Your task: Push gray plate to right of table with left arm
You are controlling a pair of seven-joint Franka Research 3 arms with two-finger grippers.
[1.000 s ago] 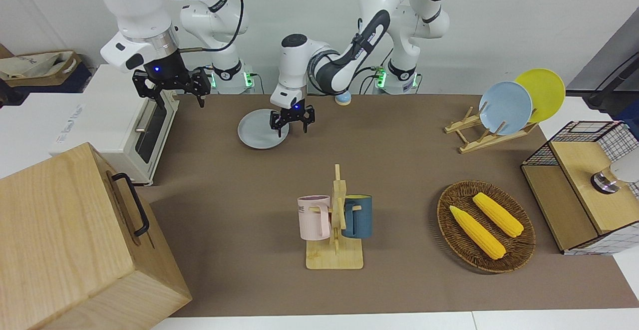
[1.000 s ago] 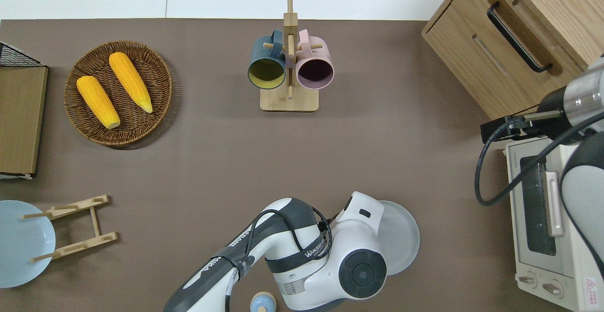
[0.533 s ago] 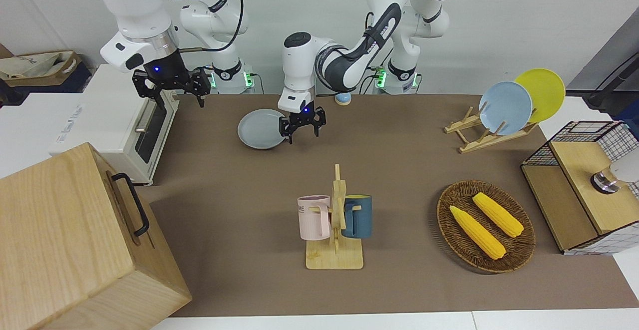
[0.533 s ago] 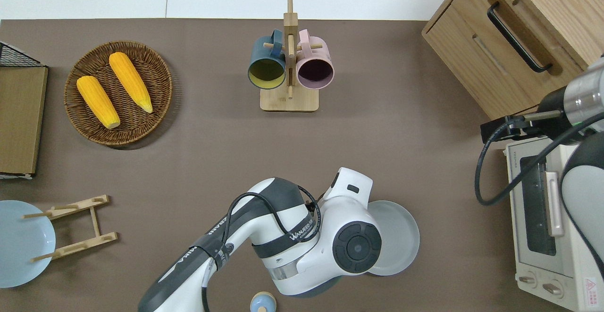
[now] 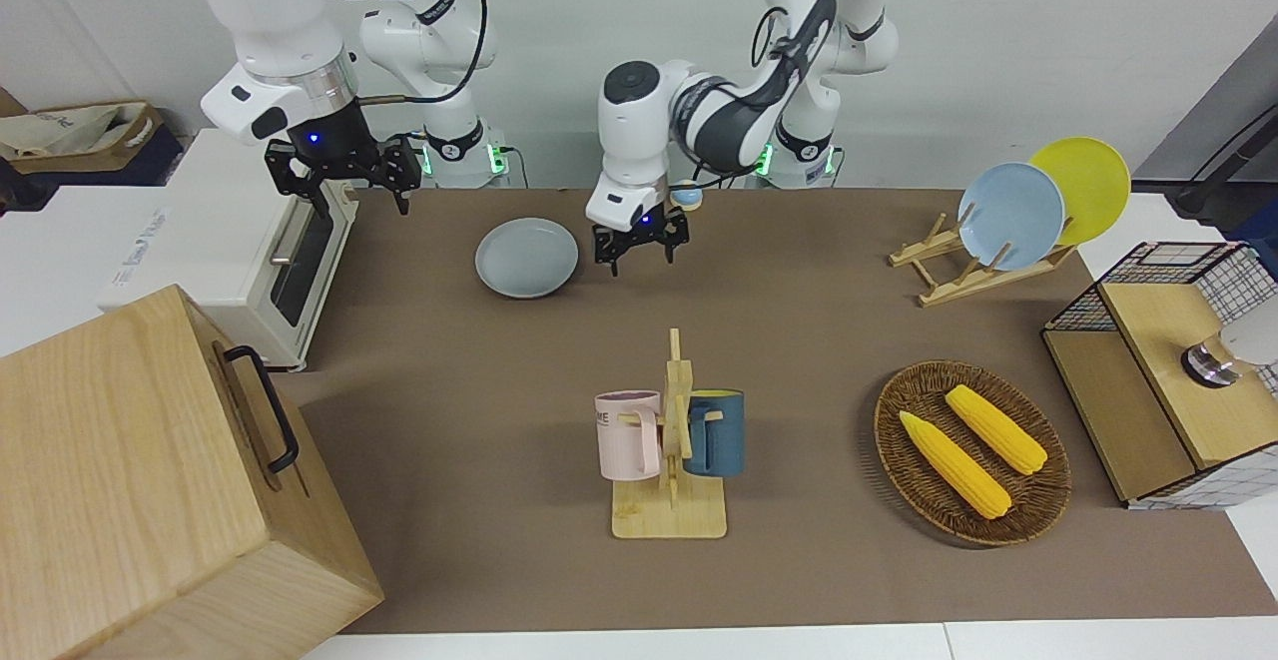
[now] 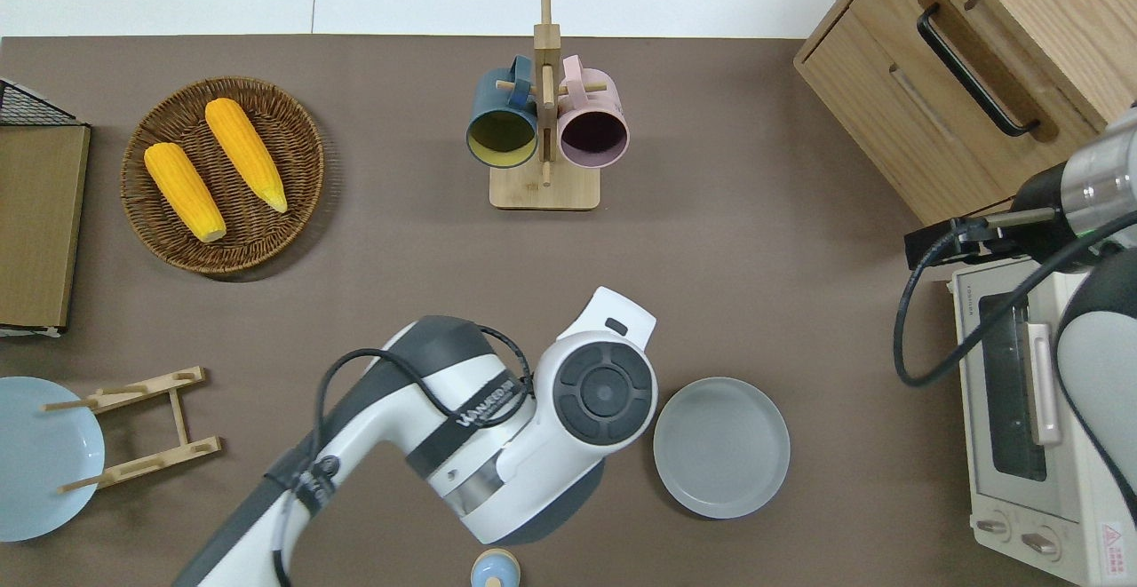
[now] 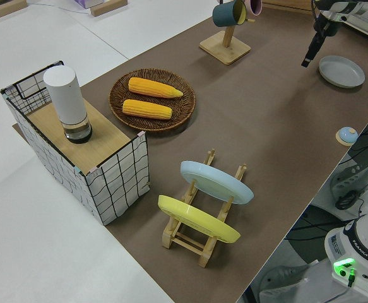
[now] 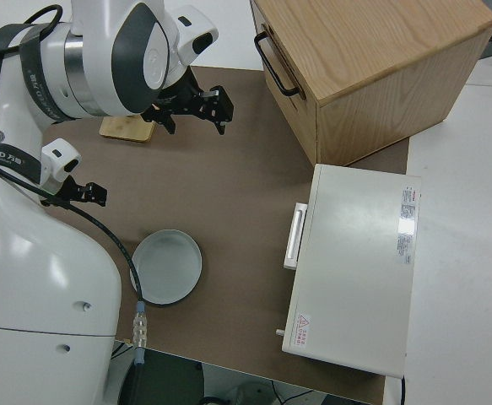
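Robot lab staged as kitchen, two white arms [image 5: 699, 111] bolted by brown-matted table [image 5: 799, 340], toaster oven [image 5: 250, 241], mug rack [image 5: 671, 440]

A plain white wall [image 5: 998, 41] rises close to the white toaster oven [image 5: 215, 241]. Beside the oven, farther from the robots, stands a wooden cabinet [image 5: 150, 480] with a black handle. A brown bag [image 5: 75, 136] sits near the oven, just off the tabletop.
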